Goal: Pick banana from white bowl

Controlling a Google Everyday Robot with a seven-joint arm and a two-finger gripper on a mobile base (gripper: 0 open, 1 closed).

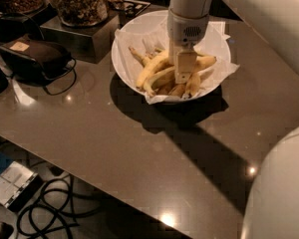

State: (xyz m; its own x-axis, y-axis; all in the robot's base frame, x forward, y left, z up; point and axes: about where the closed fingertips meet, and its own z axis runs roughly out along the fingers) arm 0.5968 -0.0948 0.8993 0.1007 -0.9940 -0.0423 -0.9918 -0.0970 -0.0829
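Several bananas are heaped in the white bowl (123, 39), which is set near the far edge of the worktop (104, 138). The banana (152, 68), longest and thickest, is laid curving along the left side of the heap. The gripper (184, 76) is seen down inside the bowl, upon the middle of the heap, just right of the banana; whether anything is held by it cannot be told. Glass jars (79, 4) are stood at the far left corner.
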